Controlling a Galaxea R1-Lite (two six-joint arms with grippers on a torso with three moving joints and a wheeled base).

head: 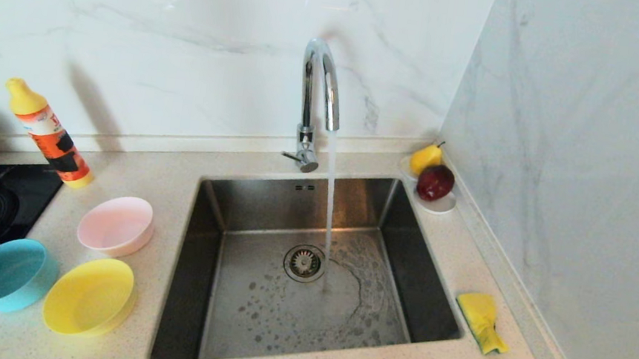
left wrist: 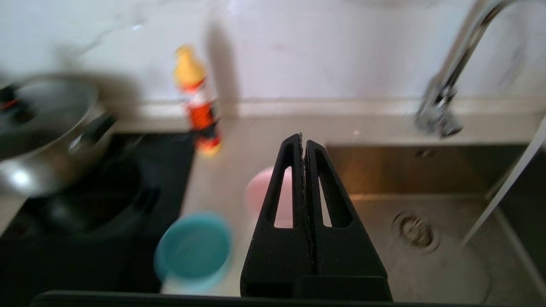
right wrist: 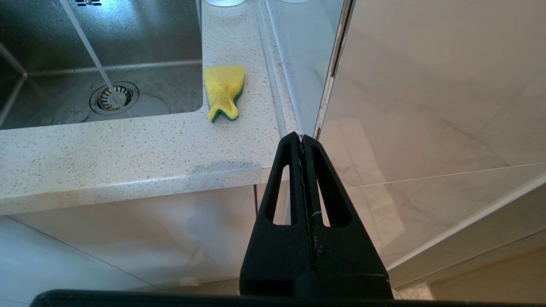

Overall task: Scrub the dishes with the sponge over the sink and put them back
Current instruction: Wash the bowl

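3 bowls, pink (head: pixel 116 225), blue (head: pixel 9 274), yellow (head: pixel 89 296), wait left of the sink (head: pixel 307 275); sponge (head: pixel 482 321) lies right, within each arm's reach. Only wrist views show the left gripper (left wrist: pixel 303 138) and right gripper (right wrist: pixel 299 138): jaws pressed together, empty.

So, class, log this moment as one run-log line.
left gripper shut, empty | right gripper shut, parked | sponge on counter | tap running
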